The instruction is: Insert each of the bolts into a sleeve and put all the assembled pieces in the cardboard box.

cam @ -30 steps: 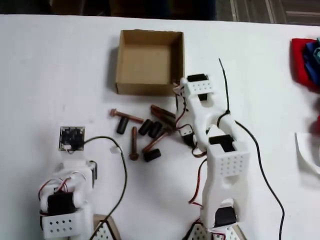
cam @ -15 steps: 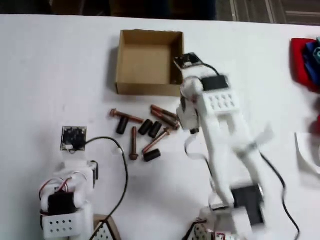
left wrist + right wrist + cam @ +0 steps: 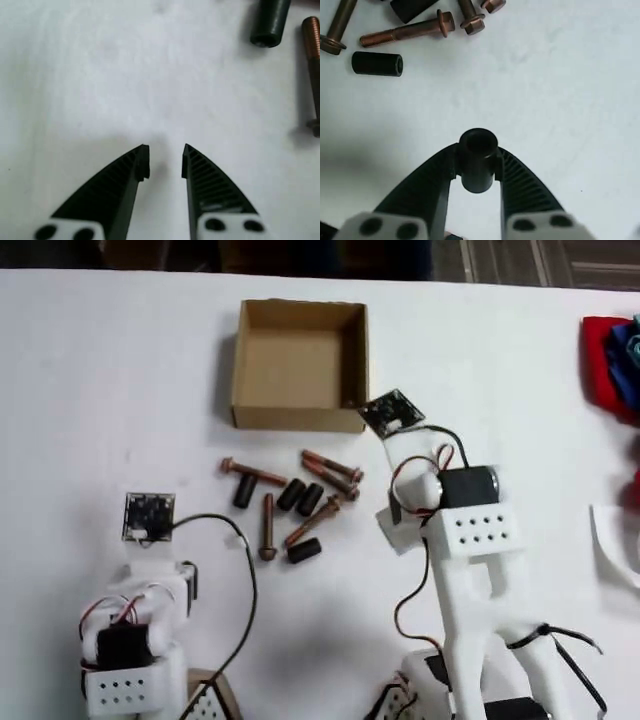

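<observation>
right fingers clamped on a sleeve, left fingers apart

the white tabletop [image 3: 120,370] lies under both sets of fingers. the cardboard box [image 3: 290,418] stands out past them, nearer the right ones. the right fingers [image 3: 525,185] are clamped on one black sleeve [image 3: 478,150]. the left fingers [image 3: 210,185] stand apart with bare tabletop between their tips. copper bolts [image 3: 267,525] and loose sleeves [image 3: 304,550] lie scattered between the two sets of fingers, ahead of both, touching neither.
</observation>
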